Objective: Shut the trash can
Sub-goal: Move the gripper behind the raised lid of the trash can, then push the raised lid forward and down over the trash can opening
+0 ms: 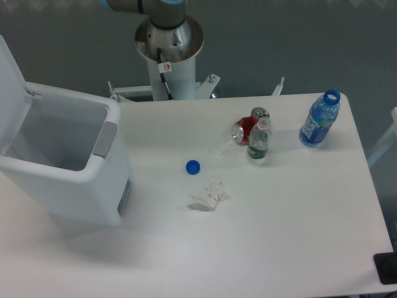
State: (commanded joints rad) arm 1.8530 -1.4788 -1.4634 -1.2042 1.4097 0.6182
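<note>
A white table is carrying everything. The trash can is standing at its left. A blue cap, crumpled tissue, red can and two bottles are sitting rightward.

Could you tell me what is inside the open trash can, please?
The trash can shows only bare white inner walls; its near wall hides the bottom, so contents there cannot be ruled out.

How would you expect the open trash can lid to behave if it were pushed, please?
The trash can lid stands raised at the left edge, so it would probably swing down readily. It looks like thin plastic, likely light. The can appears empty, so it might slide.
</note>
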